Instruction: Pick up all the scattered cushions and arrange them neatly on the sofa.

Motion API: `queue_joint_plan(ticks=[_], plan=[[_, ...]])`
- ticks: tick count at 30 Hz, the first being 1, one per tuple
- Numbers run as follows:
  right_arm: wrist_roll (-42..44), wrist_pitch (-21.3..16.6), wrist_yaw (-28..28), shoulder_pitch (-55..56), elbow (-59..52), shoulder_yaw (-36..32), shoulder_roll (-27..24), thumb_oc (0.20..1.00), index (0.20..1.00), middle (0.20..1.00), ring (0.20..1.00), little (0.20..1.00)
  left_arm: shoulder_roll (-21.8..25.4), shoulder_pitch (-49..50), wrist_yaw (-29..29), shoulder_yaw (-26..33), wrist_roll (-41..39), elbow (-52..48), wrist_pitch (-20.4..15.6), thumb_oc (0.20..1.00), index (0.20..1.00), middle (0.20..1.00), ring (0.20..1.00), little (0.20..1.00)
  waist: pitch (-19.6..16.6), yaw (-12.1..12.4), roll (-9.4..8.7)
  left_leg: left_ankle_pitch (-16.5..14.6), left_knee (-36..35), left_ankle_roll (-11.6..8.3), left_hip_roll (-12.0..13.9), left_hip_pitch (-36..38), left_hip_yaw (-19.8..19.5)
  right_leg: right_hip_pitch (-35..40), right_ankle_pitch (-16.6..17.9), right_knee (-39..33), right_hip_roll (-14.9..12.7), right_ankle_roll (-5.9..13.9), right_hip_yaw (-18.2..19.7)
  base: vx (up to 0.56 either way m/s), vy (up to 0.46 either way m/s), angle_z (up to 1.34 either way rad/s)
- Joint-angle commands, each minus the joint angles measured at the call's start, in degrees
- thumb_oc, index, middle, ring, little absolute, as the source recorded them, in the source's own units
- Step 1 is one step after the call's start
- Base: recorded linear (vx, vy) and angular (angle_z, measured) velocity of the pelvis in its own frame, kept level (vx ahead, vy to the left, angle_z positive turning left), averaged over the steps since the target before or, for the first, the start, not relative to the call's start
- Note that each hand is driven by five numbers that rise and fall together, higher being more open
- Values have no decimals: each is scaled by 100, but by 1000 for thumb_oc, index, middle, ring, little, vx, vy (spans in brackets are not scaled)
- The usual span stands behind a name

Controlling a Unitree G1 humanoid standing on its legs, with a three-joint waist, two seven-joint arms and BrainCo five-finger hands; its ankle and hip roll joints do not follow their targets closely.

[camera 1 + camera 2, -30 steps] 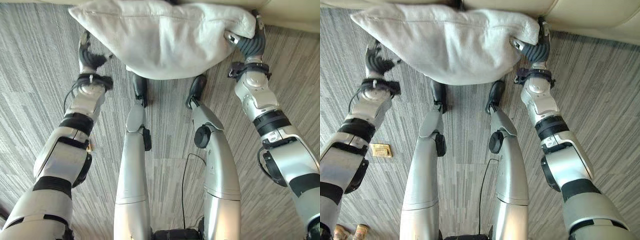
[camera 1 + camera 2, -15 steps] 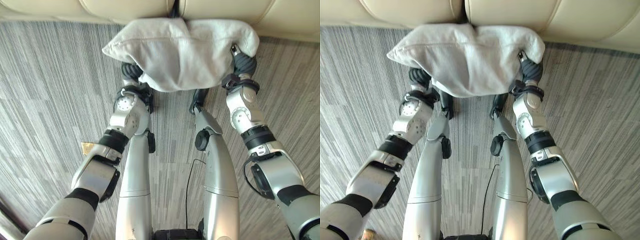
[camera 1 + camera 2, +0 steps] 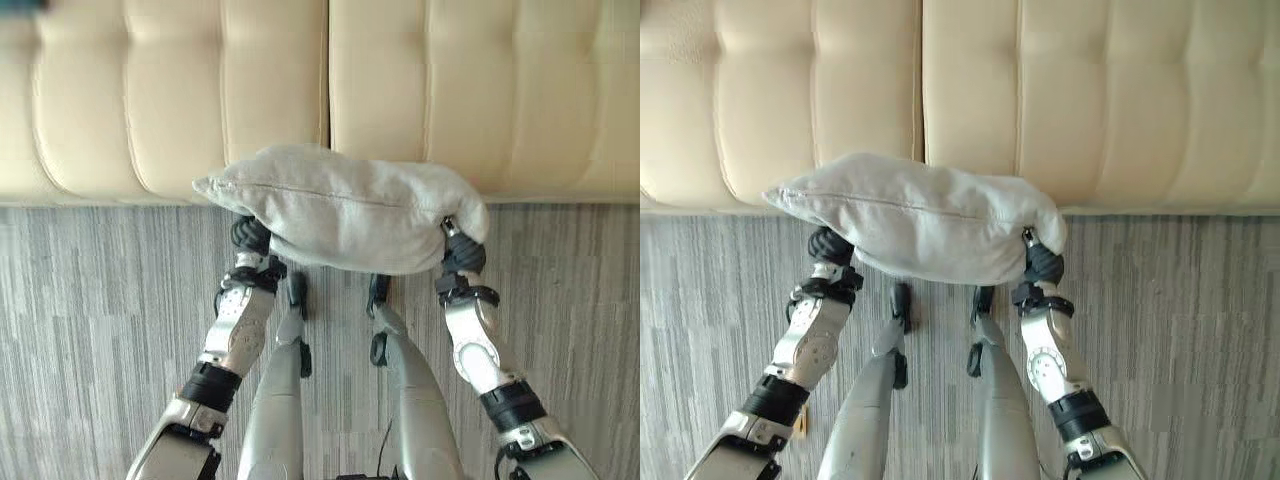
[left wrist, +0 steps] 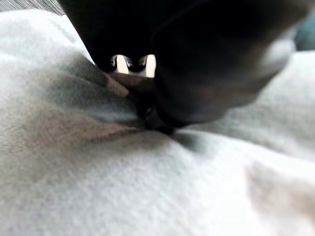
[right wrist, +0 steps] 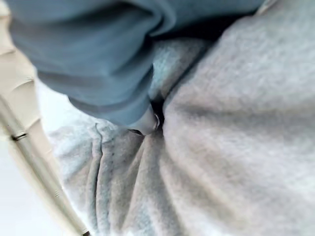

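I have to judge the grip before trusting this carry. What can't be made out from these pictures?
- Left hand: eye views, fingers hidden under the grey cushion; its wrist view blurred dark.
- Right hand: fingers buried in the cushion; its wrist view blurred.
- Sofa: cut off by the edges, so other cushions can't be checked.

The cushion is soft matt grey cloth, creased and a little fuzzy. The sofa looks like smooth cream leather with a slight sheen. The floor is streaked grey carpet, matt.
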Motion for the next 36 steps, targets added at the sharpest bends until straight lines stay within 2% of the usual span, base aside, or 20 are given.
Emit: queue_joint_plan(ticks=[1, 2, 3, 4, 10, 12, 16, 19, 20, 21, 22, 23, 26, 28, 31, 32, 33, 34, 35, 36], plan=[[-456, 59, 836, -484, -721, 689, 343, 200, 200, 200, 200, 200, -522, -515, -906, -759, 268, -722, -218, 200, 200, 200, 200, 200, -354, 59, 122, -534, 54, -467, 58, 494, -323, 728, -558, -216, 9, 442, -63, 214, -123, -9], [-495, 98, 941, -191, -920, 680, 268, 200, 200, 200, 200, 200, -455, -204, -986, -720, 224, -910, -199, 200, 200, 200, 200, 200, -507, 46, 145, -507, -148, -481, 118, 973, -310, 1178, -594, -312, 37, 436, -65, 118, -63, -5], [-496, 99, 941, -189, -922, 680, 269, 200, 200, 200, 200, 200, -454, -202, -985, -720, 225, -912, -198, 200, 200, 200, 200, 200, -517, 39, 145, -486, -163, -478, 113, 965, -316, 1174, -576, -330, 34, 437, -71, 250, -133, -2], [-609, 116, 1022, 126, -1103, 639, 105, 200, 200, 200, 200, 200, -341, 171, -1085, -700, 159, -1063, -175, 200, 200, 200, 200, 200, -665, 26, 155, -490, -345, -514, 220, 1469, -271, 1617, -658, -391, 86, 436, -38, 184, -88, -4], [-1256, 390, 973, 752, -1311, 382, -348, 200, 200, 200, 200, 200, -142, 893, -1165, -630, 46, -1147, -49, 200, 200, 200, 200, 200, -1098, -34, 220, -563, -527, -612, 392, 2481, -149, 2635, -933, -612, 288, 380, -4, 176, -105, -6], [-1386, 441, 913, 836, -1287, 329, -400, 200, 200, 200, 200, 200, -141, 1006, -1149, -640, 53, -1099, -2, 200, 200, 200, 200, 200, -1093, -16, 209, -613, -151, -644, 431, 2480, -160, 2905, -1066, -665, 322, 297, -3, 53, -83, -1], [-1559, 457, 776, 769, -1262, 326, -446, 200, 200, 200, 200, 200, -201, 1155, -1023, -643, 73, -932, 9, 200, 200, 200, 200, 200, -895, 136, 135, -376, 1246, -737, 268, 2088, -401, 3299, -1210, -703, 266, 166, -4, 61, -75, 0], [-1618, 463, 748, 748, -1324, 281, -452, 200, 200, 200, 200, 200, -240, 1179, -985, -634, 76, -889, 28, 200, 200, 200, 200, 200, -922, 175, 90, -510, 1225, -646, 174, 1769, -431, 3368, -1260, -764, 215, 195, 8, 126, 8, 7], [-1675, 469, 721, 805, -1427, 239, -480, 200, 200, 200, 200, 200, -262, 1270, -969, -632, 108, -887, 104, 200, 200, 200, 200, 200, -1048, 230, 70, -594, 686, -488, 244, 1562, -224, 3528, -1308, -908, 188, 256, -30, 184, 41, 17], [-1675, 469, 721, 805, -1427, 239, -480, 200, 200, 200, 200, 200, -261, 1270, -969, -632, 108, -887, 104, 200, 200, 200, 200, 200, -1047, 232, 69, -593, 683, -488, 243, 1566, -222, 3530, -1308, -909, 187, 257, -28, 377, 126, 10], [-1709, 479, 630, 848, -1435, 201, -484, 200, 200, 200, 200, 200, -238, 1311, -924, -596, 184, -896, 179, 200, 200, 200, 200, 200, -1134, 328, 120, -271, 23, -485, 303, 1351, -39, 3706, -1371, -1030, 255, 289, -21, 283, 143, 23], [-1745, 494, 570, 839, -1398, 197, -461, 200, 200, 200, 200, 200, -231, 1301, -884, -585, 245, -891, 207, 200, 200, 200, 200, 200, -1141, 384, 125, -166, -147, -503, 296, 1172, -8, 3763, -1401, -1056, 288, 295, 9, 288, 143, 9], [-1798, 514, 638, 914, -1392, 197, -400, 200, 200, 200, 200, 200, -189, 1426, -970, -529, 262, -936, 241, 200, 200, 200, 200, 200, -1232, 408, 117, -77, -407, -473, 297, 1317, -125, 3893, -1449, -1073, 314, 363, 103, 282, 167, -22], [-1914, 599, 688, 945, -1345, 215, -354, 200, 200, 200, 200, 200, 13, 1537, -1021, -436, 511, -939, 298, 200, 200, 200, 200, 200, -1326, 418, -1, -166, -301, -359, 213, 1403, -85, 3913, -1417, -1047, 156, 446, 270, 280, 221, -48], [-2002, 639, 789, 1013, -1358, 141, -289, 200, 200, 200, 200, 200, 301, 1670, -1044, -182, 988, -1117, 327, 200, 200, 200, 200, 200, -1353, 501, -137, -385, -230, -166, 110, 1571, 29, 3772, -1348, -616, -2, 580, 444, 215, 184, -52], [-2002, 639, 789, 1013, -1358, 141, -289, 200, 200, 200, 200, 200, 301, 1671, -1044, -182, 988, -1118, 328, 200, 200, 200, 200, 200, -1353, 504, -138, -386, -231, -166, 110, 1572, 32, 3770, -1349, -614, -3, 580, 447, 141, 137, -11], [-2065, 623, 781, 1012, -1361, 95, -271, 200, 200, 200, 200, 200, 379, 1670, -998, -111, 1166, -1143, 320, 200, 200, 200, 200, 200, -1336, 509, -169, -450, -245, -100, 64, 1672, 62, 3677, -1229, -317, -38, 647, 480, 131, 181, 4], [-2146, 620, 778, 968, -1364, 45, -232, 200, 200, 200, 200, 200, 506, 1651, -912, 2, 1432, -1221, 278, 200, 200, 200, 200, 200, -1292, 482, -146, -563, -270, 31, 9, 1822, 132, 3370, -848, 381, -123, 781, 514, 169, 228, -6], [-2168, 616, 761, 963, -1386, 7, -194, 200, 200, 200, 200, 200, 538, 1646, -897, 45, 1531, -1271, 259, 200, 200, 200, 200, 200, -1292, 480, -119, -609, -293, 84, -6, 1898, 178, 3219, -691, 674, -170, 838, 490, 104, 164, -9], [-2168, 616, 761, 963, -1386, 7, -193, 200, 200, 200, 200, 200, 538, 1646, -896, 45, 1531, -1271, 259, 200, 200, 200, 200, 200, -1293, 482, -120, -609, -293, 84, -7, 1898, 180, 3216, -693, 676, -171, 838, 492, 153, 148, -9]])
